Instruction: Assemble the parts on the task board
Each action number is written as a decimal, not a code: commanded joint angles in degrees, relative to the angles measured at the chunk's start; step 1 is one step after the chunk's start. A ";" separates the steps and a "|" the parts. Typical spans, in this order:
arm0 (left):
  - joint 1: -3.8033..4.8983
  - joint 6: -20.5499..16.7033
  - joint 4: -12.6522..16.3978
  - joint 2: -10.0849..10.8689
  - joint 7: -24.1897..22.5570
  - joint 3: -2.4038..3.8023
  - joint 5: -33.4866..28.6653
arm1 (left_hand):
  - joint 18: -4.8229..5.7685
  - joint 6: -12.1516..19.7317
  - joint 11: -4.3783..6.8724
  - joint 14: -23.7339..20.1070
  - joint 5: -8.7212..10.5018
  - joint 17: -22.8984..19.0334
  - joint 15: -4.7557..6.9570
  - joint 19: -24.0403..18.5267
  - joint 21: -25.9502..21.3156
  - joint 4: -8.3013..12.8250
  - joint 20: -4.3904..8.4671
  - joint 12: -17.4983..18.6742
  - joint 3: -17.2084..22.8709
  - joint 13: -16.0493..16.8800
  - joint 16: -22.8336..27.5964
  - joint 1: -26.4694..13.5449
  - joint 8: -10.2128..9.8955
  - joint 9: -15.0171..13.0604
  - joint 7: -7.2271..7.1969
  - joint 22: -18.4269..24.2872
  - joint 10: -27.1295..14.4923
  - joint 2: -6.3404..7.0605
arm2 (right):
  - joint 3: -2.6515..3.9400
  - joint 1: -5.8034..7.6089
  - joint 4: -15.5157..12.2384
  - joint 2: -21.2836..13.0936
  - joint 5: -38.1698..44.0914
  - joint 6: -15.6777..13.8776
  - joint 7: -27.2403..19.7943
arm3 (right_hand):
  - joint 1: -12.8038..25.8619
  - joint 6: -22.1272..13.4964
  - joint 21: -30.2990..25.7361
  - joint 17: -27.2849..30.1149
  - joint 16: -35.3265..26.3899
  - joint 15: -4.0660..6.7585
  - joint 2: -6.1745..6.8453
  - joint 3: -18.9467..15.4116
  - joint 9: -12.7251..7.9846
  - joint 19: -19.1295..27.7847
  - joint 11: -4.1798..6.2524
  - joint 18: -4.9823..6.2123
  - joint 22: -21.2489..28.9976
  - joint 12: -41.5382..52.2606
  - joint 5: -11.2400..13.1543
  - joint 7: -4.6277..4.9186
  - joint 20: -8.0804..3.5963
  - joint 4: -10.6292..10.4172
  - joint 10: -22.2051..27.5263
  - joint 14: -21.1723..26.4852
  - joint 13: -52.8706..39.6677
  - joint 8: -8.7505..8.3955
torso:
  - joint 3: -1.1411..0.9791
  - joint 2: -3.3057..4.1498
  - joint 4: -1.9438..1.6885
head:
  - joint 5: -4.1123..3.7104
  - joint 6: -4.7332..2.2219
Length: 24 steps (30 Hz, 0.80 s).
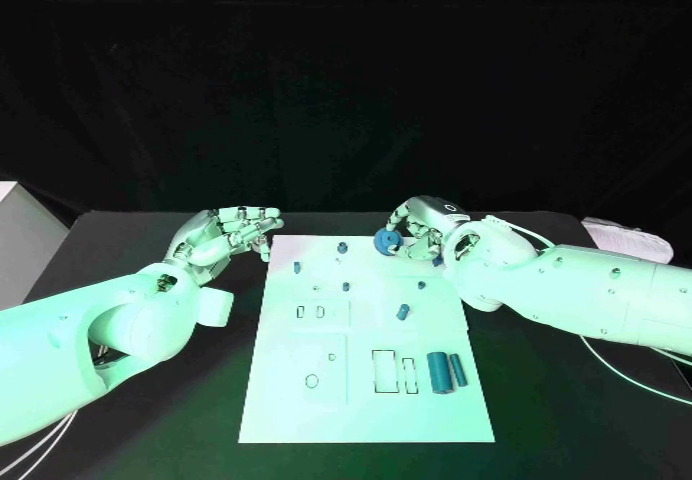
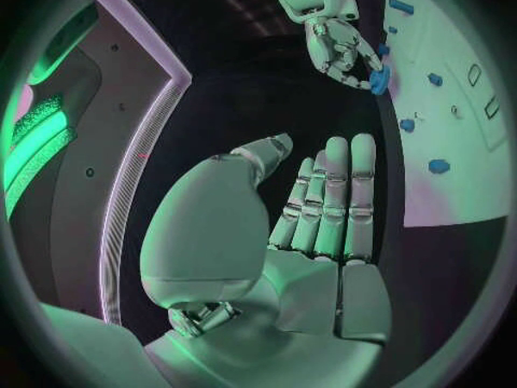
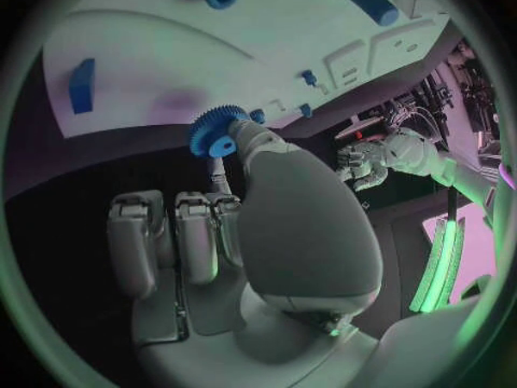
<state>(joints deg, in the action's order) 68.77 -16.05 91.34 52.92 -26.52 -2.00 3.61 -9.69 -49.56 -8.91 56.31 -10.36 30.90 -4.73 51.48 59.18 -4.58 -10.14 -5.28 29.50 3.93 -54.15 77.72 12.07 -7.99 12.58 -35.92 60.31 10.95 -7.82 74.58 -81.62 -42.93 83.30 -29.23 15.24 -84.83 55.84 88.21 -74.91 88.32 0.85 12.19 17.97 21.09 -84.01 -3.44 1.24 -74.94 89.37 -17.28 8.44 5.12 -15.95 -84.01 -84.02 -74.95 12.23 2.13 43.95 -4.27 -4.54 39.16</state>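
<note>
The white task board (image 1: pixel 361 400) lies mid-table. My right hand (image 1: pixel 421 226) hovers at its far right corner and pinches a blue gear (image 1: pixel 387 240) between thumb and a finger; the right wrist view shows the gear (image 3: pixel 215 134) at the fingertips, above the board's edge (image 3: pixel 162 52). My left hand (image 1: pixel 231 233) hangs beside the board's far left corner, holding nothing, with its fingers (image 2: pixel 328 198) straight and side by side. Several small blue pegs (image 1: pixel 346 286) stand on the board's far half. Two blue cylinders (image 1: pixel 444 372) lie side by side near its right edge.
A white box (image 1: pixel 22 240) sits at the table's left edge and a white object (image 1: pixel 627 238) at the far right. A pale cable (image 1: pixel 635 370) runs under my right arm. The board has rectangular slots (image 1: pixel 385 370) and small holes (image 1: pixel 313 381) on its near half.
</note>
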 commanded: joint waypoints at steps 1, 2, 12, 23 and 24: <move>0.05 0.94 0.10 -0.20 -0.36 0.05 0.13 | -0.89 0.37 -0.05 -0.54 0.36 0.04 -0.01 -0.47 0.18 -0.04 -0.04 0.22 0.27 0.05 -0.20 -0.18 0.36 -0.10 0.10 -0.05 -0.03 -0.13 | 0.00 0.12 -0.99 1.12 4.11 -2.32 0.73 | 0.60 1.29 0.32 -10.11 0.35 0.29 0.08 0.43 0.11 -5.08 0.51 -0.78 -13.39 0.34 -0.17 -0.87 -0.23 0.05 -5.68 -4.93 -14.72 0.53 | 0.07 0.06 0.03 | 0.14 -0.13; 0.05 0.96 0.12 -0.24 -0.35 0.05 0.13 | -0.89 0.37 -0.05 -0.54 0.36 0.04 -0.01 -0.47 0.18 -0.04 -0.04 0.22 0.27 0.05 -0.20 -0.18 0.36 -0.10 0.10 -0.05 -0.03 -0.13 | -0.01 0.13 -1.06 1.77 4.54 -2.23 0.79 | 0.63 1.32 0.41 -10.11 0.35 0.29 0.11 0.46 0.11 -5.14 0.52 -0.81 -13.49 0.35 -0.14 -0.88 -0.23 0.06 -5.70 -4.93 -14.74 0.53 | 0.05 0.10 -0.01 | 0.14 -0.13; 0.06 1.02 0.17 -0.47 -0.31 0.05 0.13 | -0.89 0.37 -0.05 -0.54 0.36 0.04 -0.01 -0.47 0.18 -0.04 -0.04 0.22 0.27 0.05 -0.20 -0.18 0.36 -0.10 0.10 -0.05 -0.03 -0.13 | -0.38 -0.50 0.71 7.14 6.96 -1.04 1.65 | 0.84 1.32 0.40 -10.04 0.33 0.32 0.27 0.65 0.07 -5.13 0.53 -0.80 -13.48 0.30 0.12 -0.89 -0.26 0.05 -5.64 -4.92 -14.68 0.50 | 0.15 0.20 -0.28 | 0.24 -0.07; 0.06 1.08 0.16 -0.67 -0.29 0.05 0.13 | -0.89 0.38 -0.04 -0.59 0.36 0.01 -0.01 -0.61 0.36 0.00 -0.04 0.20 0.36 0.05 -0.29 -0.19 0.41 -0.12 0.09 -0.14 -0.02 -0.16 | -0.63 -0.96 3.44 10.91 7.92 0.58 2.59 | 0.88 1.29 0.39 -10.13 0.36 0.33 0.29 0.76 0.04 -5.12 0.54 -0.80 -13.47 0.28 0.19 -0.89 -0.27 0.07 -5.63 -4.94 -14.66 0.46 | 0.04 0.22 -0.02 | 0.31 0.06; 0.06 1.09 0.15 -0.70 -0.29 0.05 0.13 | -0.89 0.38 -0.04 -0.59 0.36 0.01 -0.01 -0.61 0.36 0.00 -0.04 0.20 0.36 0.05 -0.29 -0.19 0.41 -0.12 0.09 -0.14 -0.02 -0.16 | -0.66 -1.07 3.69 11.15 7.95 0.70 2.63 | 0.88 1.29 0.39 -10.13 0.36 0.33 0.29 0.76 0.04 -5.12 0.54 -0.80 -13.47 0.28 0.19 -0.89 -0.27 0.07 -5.63 -4.94 -14.66 0.46 | 0.03 0.22 -0.04 | 0.32 0.06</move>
<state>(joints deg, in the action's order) 68.77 -16.00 91.38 52.37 -26.49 -2.00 3.61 -9.70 -49.56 -8.91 56.31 -10.36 30.89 -4.73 51.27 59.17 -4.58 -10.36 -5.28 29.50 3.93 -54.14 77.72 12.29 -8.02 12.58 -36.00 60.31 10.95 -8.43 73.68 -78.27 -32.07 89.58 -29.92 17.24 -84.53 56.12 88.42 -74.90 88.31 0.84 12.63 18.43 21.09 -84.00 -3.44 1.25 -74.92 89.36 -17.15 8.37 5.13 -15.81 -84.00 -84.03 -74.93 12.57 2.22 44.14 -4.32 -4.20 39.21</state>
